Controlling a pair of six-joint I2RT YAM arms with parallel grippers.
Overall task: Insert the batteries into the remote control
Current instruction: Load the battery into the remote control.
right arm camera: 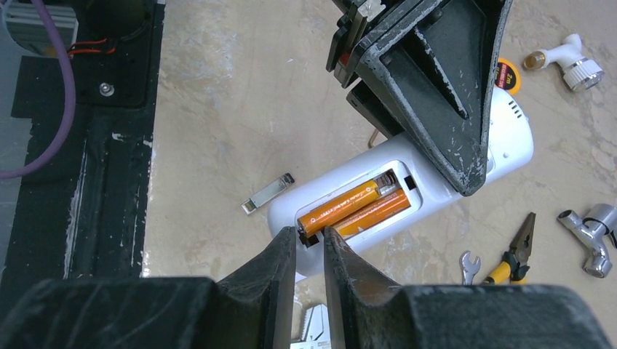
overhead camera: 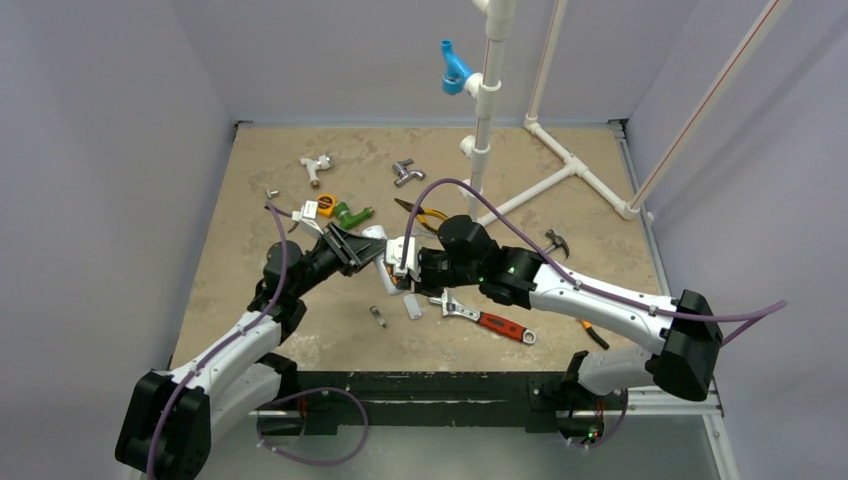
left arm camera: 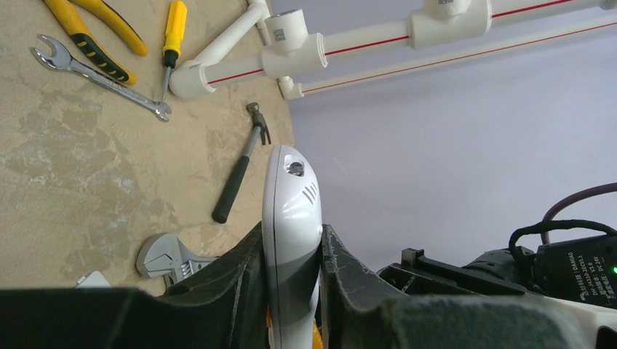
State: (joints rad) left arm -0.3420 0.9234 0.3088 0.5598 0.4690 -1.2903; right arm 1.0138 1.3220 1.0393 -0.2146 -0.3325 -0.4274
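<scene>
Black right gripper, its jaws only narrowly apart, sits at the near end of one of two orange batteries. Whether it pinches that end or merely touches it cannot be told. Both batteries lie side by side in the open back compartment of the remote control. One seems to ride slightly higher than the other, so the seating step looks nearly done. The next move probably calls for a gentle downward press while the handset is kept steady. The remote is glossy white with a rounded end and is held above the middle of the table. Beyond it, the left gripper is clamped across its sides. A loose white cover lies on the table below.
</scene>
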